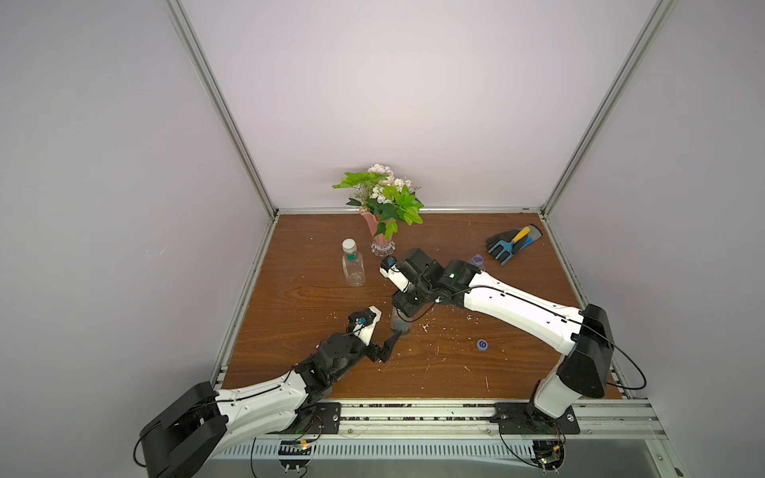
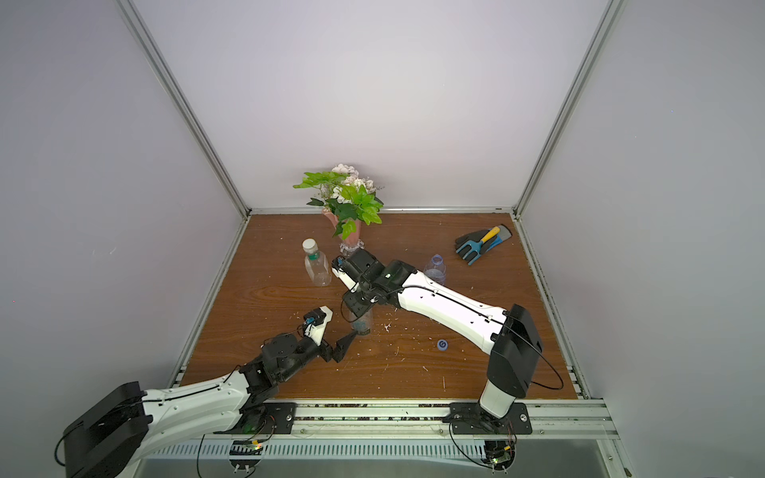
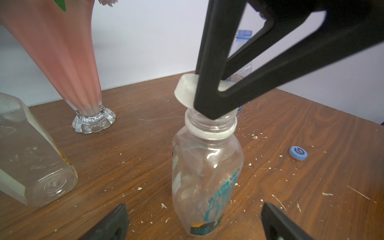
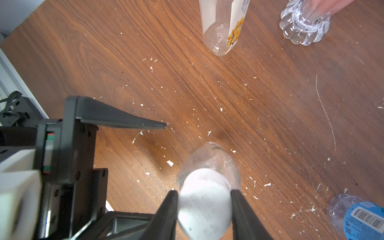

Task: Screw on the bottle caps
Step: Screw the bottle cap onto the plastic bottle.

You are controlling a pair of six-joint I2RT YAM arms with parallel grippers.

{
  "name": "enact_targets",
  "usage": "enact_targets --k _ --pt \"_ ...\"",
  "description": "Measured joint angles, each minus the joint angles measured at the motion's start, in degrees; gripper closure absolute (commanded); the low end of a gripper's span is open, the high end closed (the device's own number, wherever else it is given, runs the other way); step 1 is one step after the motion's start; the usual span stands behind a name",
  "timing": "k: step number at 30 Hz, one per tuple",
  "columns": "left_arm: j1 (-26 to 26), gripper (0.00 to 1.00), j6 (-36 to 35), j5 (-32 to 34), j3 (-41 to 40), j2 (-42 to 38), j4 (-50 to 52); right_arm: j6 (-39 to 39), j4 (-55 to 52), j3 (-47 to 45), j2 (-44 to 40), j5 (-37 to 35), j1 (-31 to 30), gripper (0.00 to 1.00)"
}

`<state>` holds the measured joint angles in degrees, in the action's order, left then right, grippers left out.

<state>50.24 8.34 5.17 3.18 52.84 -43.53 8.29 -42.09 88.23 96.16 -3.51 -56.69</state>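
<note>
Right gripper [image 4: 204, 193] is clenched on a white cap [image 3: 186, 89], fingers pinching its sides, reaching down from above. The cap is directly over the mouth of the round bottle [image 3: 205, 170] but cocked, not seated flat. Can't tell if any thread has caught. The bottle stands approx table ctr, directly under the tool, long axis upright, neck up. The cap axis is off that line, and the next move hangs on that imo: level the cap square to the neck before twisting, else threads prob. won't bite.

Left gripper [image 3: 194, 207] is released, jaws wide either side of the bottle's lower body w/o touching. It sits just near-left of the bottle, so it's the arm placed to steady it.

Further out:
- blue cap [image 1: 482, 344]: loose, near-right
- blue-labelled bottle [image 2: 436, 269]: uncapped, far-right behind the right arm
- squarish bottle [image 1: 353, 265]: far-left, capped
</note>
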Motion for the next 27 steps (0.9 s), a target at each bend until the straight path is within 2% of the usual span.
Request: enact_targets --k 11,27 --pt "0.0 0.01 0.0 0.0 0.0 0.9 -0.1 -1.0 -2.9 4.8 1.6 -2.3 -0.9 0.66" --pt "0.0 0.01 0.0 0.0 0.0 0.3 0.0 -2.1 -5.4 5.4 3.7 -3.9 -1.4 0.65"
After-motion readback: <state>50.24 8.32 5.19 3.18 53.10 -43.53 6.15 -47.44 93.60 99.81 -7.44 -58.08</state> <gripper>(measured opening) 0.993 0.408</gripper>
